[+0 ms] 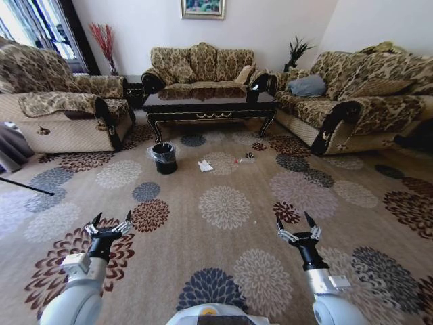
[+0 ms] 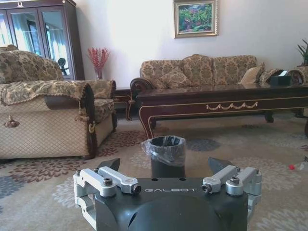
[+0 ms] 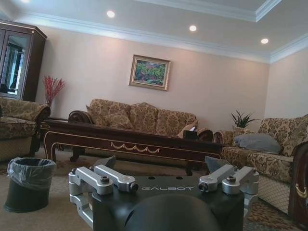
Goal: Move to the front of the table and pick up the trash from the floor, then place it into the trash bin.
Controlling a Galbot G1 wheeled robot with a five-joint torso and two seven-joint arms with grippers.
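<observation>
The long dark table (image 1: 210,103) with gold ornament stands ahead, in front of the far sofa; it also appears as the table (image 2: 226,98) and the table (image 3: 130,139). On the carpet before it lies the trash: a white paper piece (image 1: 205,165) and a clear wrapper with a red tip (image 1: 245,160); the red tip (image 2: 291,167) shows in the left wrist view. The black trash bin (image 1: 164,157) with its plastic liner stands left of the paper, seen too as the bin (image 2: 166,155) and the bin (image 3: 28,184). My left gripper (image 1: 109,221) and right gripper (image 1: 295,223) hover open and empty, far short of the trash.
Patterned sofas ring the table: one sofa (image 1: 64,101) on the left, one sofa (image 1: 203,66) behind, one sofa (image 1: 365,98) on the right. A thin dark rod (image 1: 27,186) lies on the carpet at left. Flowered carpet (image 1: 223,203) stretches open between me and the trash.
</observation>
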